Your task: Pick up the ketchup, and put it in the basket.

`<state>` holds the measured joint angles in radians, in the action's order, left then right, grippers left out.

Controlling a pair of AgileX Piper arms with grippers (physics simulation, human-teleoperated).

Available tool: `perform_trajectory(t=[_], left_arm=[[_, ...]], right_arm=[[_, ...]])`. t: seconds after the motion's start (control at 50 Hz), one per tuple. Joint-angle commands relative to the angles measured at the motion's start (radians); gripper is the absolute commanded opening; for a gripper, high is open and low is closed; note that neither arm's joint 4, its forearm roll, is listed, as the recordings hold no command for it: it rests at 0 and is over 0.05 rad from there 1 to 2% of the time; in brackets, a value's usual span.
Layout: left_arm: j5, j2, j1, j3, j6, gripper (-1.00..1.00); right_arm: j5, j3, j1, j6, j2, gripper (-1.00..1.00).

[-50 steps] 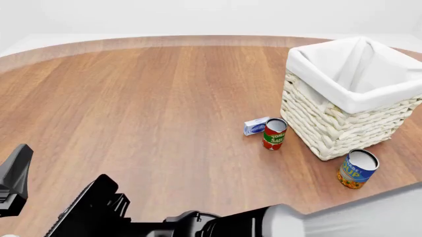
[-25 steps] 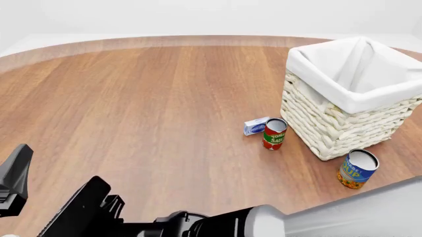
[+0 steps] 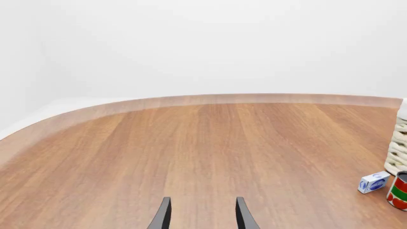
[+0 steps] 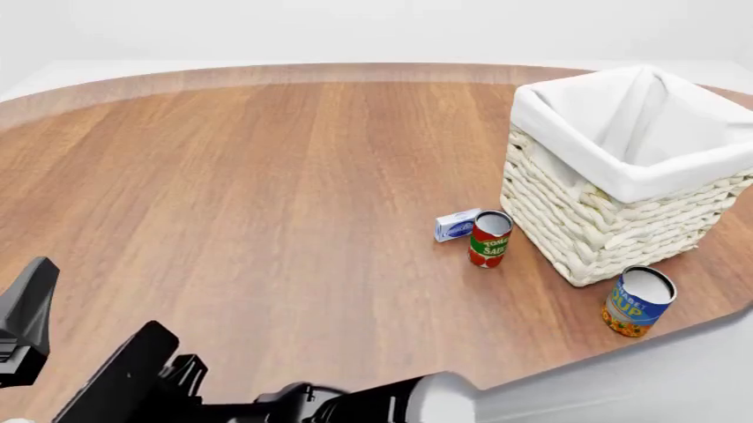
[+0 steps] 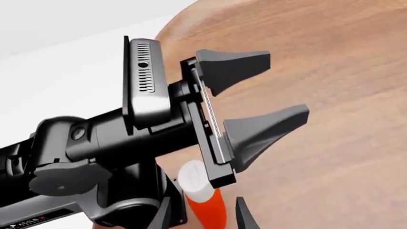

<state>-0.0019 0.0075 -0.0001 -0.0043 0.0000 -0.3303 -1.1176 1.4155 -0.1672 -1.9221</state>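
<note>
Red and white-capped, the ketchup (image 5: 202,194) shows only in our right wrist view, upright just ahead of our right hand (image 5: 201,213), whose fingers stand apart on either side of its lower body without touching it. Our left hand (image 5: 251,112) crosses that same view above the bottle, its two dark fingers spread with nothing between them.

From our left wrist view, the left hand (image 3: 202,214) points along bare counter (image 3: 190,143), fingers apart; a small blue-and-white box (image 3: 373,182) and a red-and-green can (image 3: 399,191) sit far off to its side, beside the basket's wicker wall.

From the front, the basket (image 4: 588,225) stands well ahead of both hands, the blue-and-orange can (image 4: 637,301) at its near corner; the bottle is hidden there. We judge the grasp is next: we should ease forward until the fingers bracket the bottle's body below the cap, then close squarely.
</note>
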Motion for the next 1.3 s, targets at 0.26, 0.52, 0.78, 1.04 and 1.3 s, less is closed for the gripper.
perform_trajectory(t=[0.26,0.52,0.78,1.04,1.3], left_arm=[[0.000,0.000,0.000,0.000,0.000,1.00],[0.000,0.000,0.000,0.000,0.000,1.00],[0.000,0.000,0.000,0.000,0.000,1.00],[0.000,0.000,0.000,0.000,0.000,1.00],[0.000,0.000,0.000,0.000,0.000,1.00]], right_arm=[[0.017,-0.053,0.008,-0.004,-0.056,1.00],[0.023,-0.080,0.004,0.001,-0.096,1.00],[0.021,-0.102,-0.002,-0.007,-0.131,1.00],[0.037,-0.135,-0.006,-0.002,-0.163,1.00],[0.038,-0.145,-0.008,-0.003,-0.172,-1.00]])
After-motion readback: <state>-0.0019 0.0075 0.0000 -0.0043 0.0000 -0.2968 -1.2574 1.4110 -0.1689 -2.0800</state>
